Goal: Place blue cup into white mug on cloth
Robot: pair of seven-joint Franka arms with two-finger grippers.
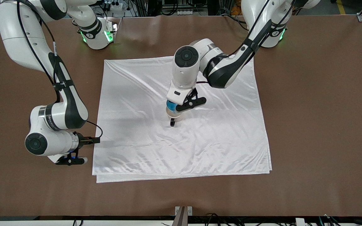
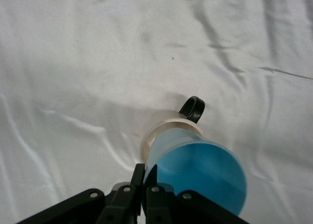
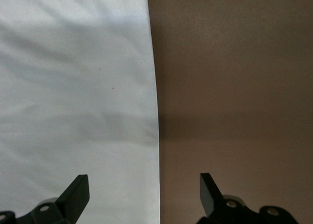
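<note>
**Over the mug: blue cup held at the mouth of the white mug**

At the cloth's edge toward the right arm's end of the bench (image 1: 309, 125), the right hand (image 3: 144, 192) waits with fingers spread. At mid-cloth (image 1: 225, 141), the left hand (image 2: 143, 194) pinches the rim of the blue cup (image 2: 200, 172), fingers pressed together on its wall. The cup's base sits in or just above the mouth of the white mug (image 2: 168, 123), which stands upright on the cloth, black handle (image 2: 192, 108) turned toward the front camera. The cup's long axis appears tilted off the mug's; seating likely depends on aligning them.
</note>
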